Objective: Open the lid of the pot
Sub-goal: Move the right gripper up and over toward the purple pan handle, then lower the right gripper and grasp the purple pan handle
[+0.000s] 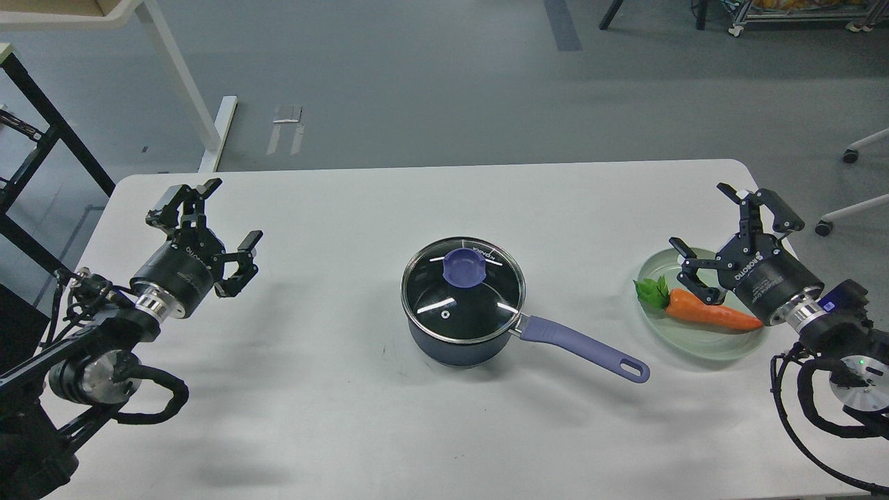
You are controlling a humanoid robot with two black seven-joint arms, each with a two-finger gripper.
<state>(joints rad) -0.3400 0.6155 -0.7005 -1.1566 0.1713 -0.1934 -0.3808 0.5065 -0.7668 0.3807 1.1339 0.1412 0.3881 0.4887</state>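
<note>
Room: grey floor, white desk legs far left, chair casters far right.
Table [333, 417]: white, rounded corners, carries everything.
Pot [455, 344]: navy, sits mid-table, about centred btwn the two arms.
Lid [462, 292]: glass, steel rim, seated flat on the pot, closed. Task not begun, by my read.
Knob [463, 267]: lavender, on the lid's far half as seen from the head.
Pot handle [583, 347]: long axis runs from the pot toward near-right, ending short of the plate.
Left end effector [229, 222]: fingers spread wide, nothing held, above the table well left of the pot.
Right end effector [715, 226]: fingers spread wide, nothing held, over the plate's far edge.
Plate [701, 347]: pale green glass w/ a toy carrot [712, 314] on it, right of the handle tip.
Key relation: knob lies right of the left end effector and left of the right one; both well apart from it, roughly equal reach. Left side has a clear run; right arm has one too, past the far side of the handle, so neither looks the easier pick.
</note>
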